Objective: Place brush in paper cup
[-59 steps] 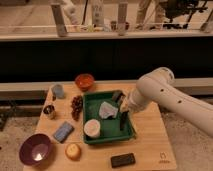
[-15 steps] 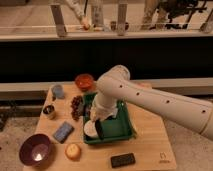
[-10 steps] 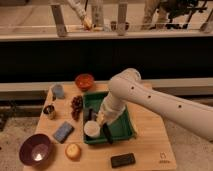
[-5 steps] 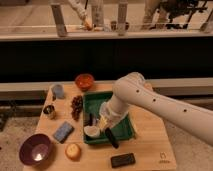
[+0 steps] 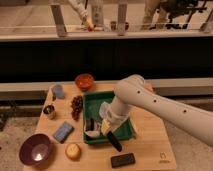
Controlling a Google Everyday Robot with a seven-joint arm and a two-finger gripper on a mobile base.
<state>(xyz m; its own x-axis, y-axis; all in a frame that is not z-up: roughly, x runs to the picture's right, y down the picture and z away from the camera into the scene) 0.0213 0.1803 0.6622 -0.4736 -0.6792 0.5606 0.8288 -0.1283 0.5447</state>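
Note:
My gripper point(image 5: 107, 129) is low over the front of the green tray point(image 5: 96, 96), at the end of the white arm that reaches in from the right. The cream-white paper cup point(image 5: 92, 133) stands in the tray's front left, just left of the gripper and partly hidden by it. A slim black stick point(image 5: 115, 142), apparently the brush handle, slants from under the gripper down-right across the tray's front rim. Its bristle head is hidden. A small yellow patch shows at the gripper.
On the wooden table are a grey-blue cup point(image 5: 57, 91), an orange bowl point(image 5: 84, 81), dark grapes point(image 5: 76, 104), a small metal cup point(image 5: 49, 111), a blue-grey block point(image 5: 63, 131), a purple bowl point(image 5: 35, 149), a round orange item point(image 5: 73, 151) and a flat black block point(image 5: 122, 160).
The arm has swung from over the cup toward the right and front of the tray. The black stick now juts past the tray's front rim.

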